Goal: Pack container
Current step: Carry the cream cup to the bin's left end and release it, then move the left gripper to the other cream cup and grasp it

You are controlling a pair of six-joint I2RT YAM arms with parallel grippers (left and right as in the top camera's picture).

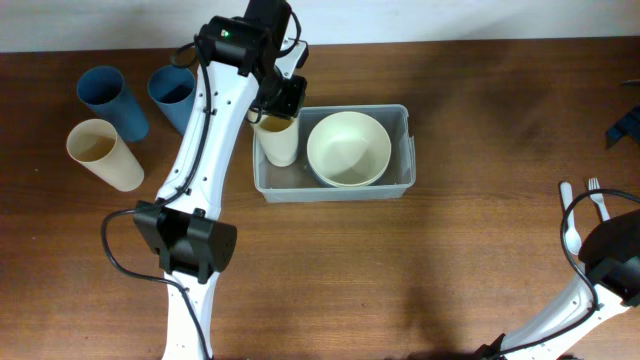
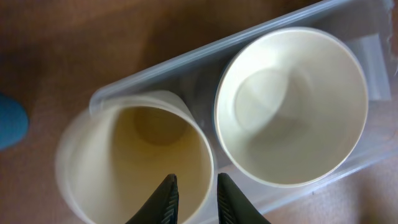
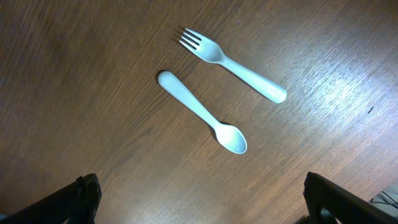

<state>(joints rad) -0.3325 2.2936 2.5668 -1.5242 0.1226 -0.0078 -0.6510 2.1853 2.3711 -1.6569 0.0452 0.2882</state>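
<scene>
The container (image 1: 332, 192) is a clear plastic bin at the table's middle. It holds a cream bowl (image 1: 348, 148) on the right and an upright cream cup (image 1: 278, 140) at its left end. My left gripper (image 1: 279, 100) hangs over that cup. In the left wrist view the cup (image 2: 137, 162) is blurred, beside the bowl (image 2: 291, 106) inside the container (image 2: 186, 59). The left gripper (image 2: 195, 179) straddles the cup's wall with its jaws slightly parted, one finger inside and one outside. My right gripper (image 3: 202, 199) stands wide open over bare table, holding nothing.
Two blue cups (image 1: 112, 100) (image 1: 172, 95) and one cream cup (image 1: 103, 152) stand at the back left. A white fork (image 3: 233, 65) and a white spoon (image 3: 202, 112) lie on the wood in front of the right gripper, at the table's right edge (image 1: 597, 195).
</scene>
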